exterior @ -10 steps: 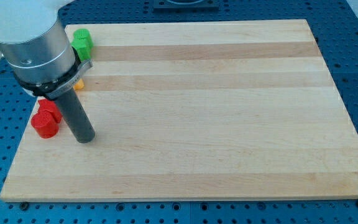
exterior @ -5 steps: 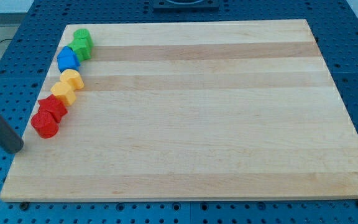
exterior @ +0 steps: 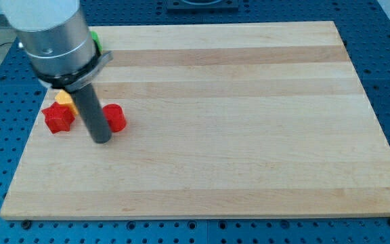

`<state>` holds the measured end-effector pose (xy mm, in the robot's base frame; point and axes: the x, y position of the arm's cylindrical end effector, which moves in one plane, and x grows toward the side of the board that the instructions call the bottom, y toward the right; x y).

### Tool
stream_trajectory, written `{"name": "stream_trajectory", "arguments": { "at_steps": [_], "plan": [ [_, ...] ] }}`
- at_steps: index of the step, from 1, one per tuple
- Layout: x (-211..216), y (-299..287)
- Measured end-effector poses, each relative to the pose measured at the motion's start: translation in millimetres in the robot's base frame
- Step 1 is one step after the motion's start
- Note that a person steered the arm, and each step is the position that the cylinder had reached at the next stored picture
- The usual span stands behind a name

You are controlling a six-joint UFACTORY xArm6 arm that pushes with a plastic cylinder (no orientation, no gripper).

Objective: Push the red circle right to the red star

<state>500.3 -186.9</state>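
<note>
Between the red star (exterior: pixel 58 118) at nine o'clock and red circle (exterior: pixel 116 117) at three, my tip (exterior: pixel 101 140) is standing; no hand showing.

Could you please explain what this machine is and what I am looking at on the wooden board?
This is a robot arm seen by one camera looking down at an angle onto a wooden board. The arm has no grasping part; the grey cylinder ends in a straight dark rod that only pushes things, so nothing is held. My tip rests on the board between two red blocks: the red circle lies just to its right, apparently touching the rod, and the red star sits further to the view's left. Behind the rod a yellow block peeks out, and a sliver of a green block shows near the view's top. The arm hides whatever else is there.
</note>
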Motion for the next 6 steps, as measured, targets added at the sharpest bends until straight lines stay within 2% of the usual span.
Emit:
{"name": "stream_trajectory", "arguments": {
  "at_steps": [1,2,3,5,6],
  "plan": [
    [24,-77],
    [17,-116],
    [11,-118],
    [-56,-111],
    [-56,-65]
  ]
}}
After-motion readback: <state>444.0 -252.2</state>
